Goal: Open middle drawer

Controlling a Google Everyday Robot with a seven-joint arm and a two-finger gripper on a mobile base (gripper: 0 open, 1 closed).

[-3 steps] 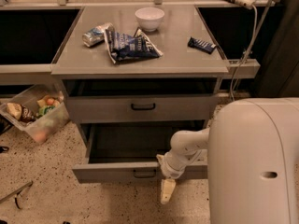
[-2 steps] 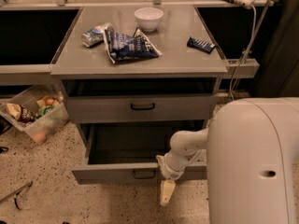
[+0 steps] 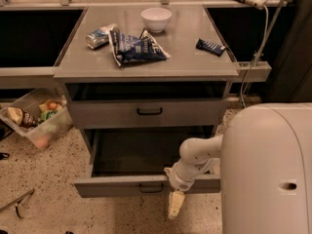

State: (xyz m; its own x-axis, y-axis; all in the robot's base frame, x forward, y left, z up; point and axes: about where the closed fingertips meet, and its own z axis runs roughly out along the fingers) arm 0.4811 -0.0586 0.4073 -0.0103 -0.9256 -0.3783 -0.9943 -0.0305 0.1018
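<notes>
One arm angled down at the pulled-out middle drawer (image 3: 112,186).
One white robot body (image 3: 268,169) fills the lower right. One grey cabinet (image 3: 146,62) shows two drawer fronts, the upper drawer (image 3: 107,113) nearly shut. On top lie one chip bag (image 3: 136,48), one bowl (image 3: 156,18), one can (image 3: 100,35) and one dark packet (image 3: 210,46). The arm (image 3: 200,155) slants down-left. The gripper (image 3: 175,204) hangs tip-down just below the middle drawer's front, right of its black handle (image 3: 151,188); open or closed, I cannot tell.
</notes>
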